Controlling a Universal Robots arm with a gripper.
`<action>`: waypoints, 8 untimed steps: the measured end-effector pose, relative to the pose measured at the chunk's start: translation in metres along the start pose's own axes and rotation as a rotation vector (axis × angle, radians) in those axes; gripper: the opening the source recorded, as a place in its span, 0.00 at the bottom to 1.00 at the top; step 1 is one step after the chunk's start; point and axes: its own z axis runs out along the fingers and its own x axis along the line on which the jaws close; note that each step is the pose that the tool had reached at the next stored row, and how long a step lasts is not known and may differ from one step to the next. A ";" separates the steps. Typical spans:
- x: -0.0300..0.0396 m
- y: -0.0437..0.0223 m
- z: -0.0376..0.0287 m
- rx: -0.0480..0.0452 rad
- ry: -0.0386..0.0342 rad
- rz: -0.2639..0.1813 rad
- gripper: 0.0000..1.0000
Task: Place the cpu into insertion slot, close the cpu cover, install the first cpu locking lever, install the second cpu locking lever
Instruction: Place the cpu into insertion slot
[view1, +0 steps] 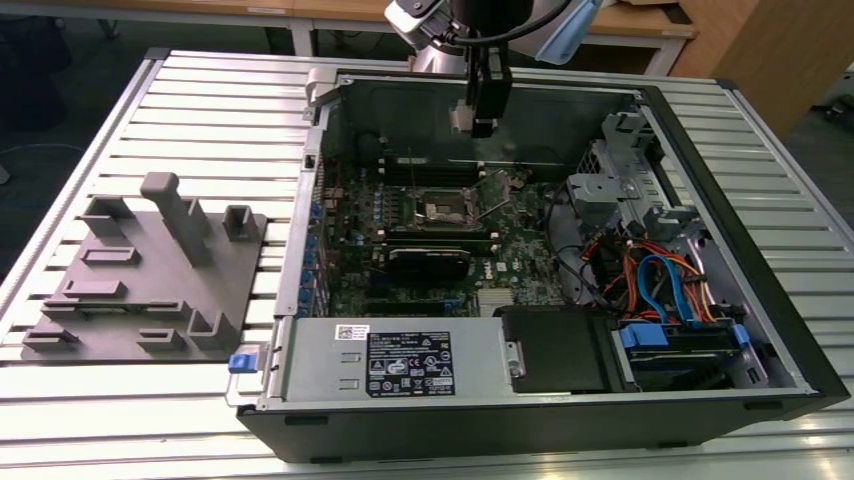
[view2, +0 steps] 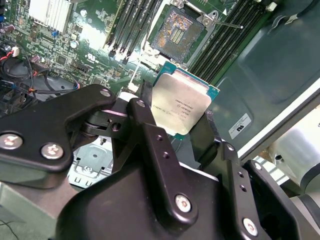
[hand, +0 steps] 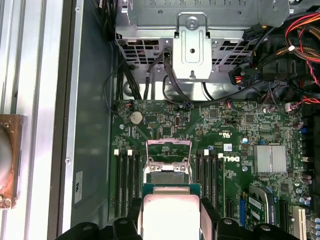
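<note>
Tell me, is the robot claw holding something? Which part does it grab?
Yes. The gripper holds the cpu, with its fingers pinching two opposite edges of the chip.

Exterior view high over the open case (view1: 534, 430); both wrist views close above the insertion slot (view2: 176, 34) (hand: 167, 175).

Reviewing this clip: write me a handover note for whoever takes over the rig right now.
The pincer is shut on the cpu, held above the motherboard.
The insertion slot is empty, below the chip.
The cpu cover is raised open.
Done: cpu picked up.
Left: seating it, closing the cover, both locking levers.
</note>
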 end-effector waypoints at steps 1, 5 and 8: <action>0.0000 0.0000 0.0001 0.0001 -0.0001 0.000 0.54; 0.0000 -0.0006 0.0012 0.0000 0.0004 -0.001 0.54; -0.0001 -0.0033 0.0022 0.0007 0.0004 -0.004 0.54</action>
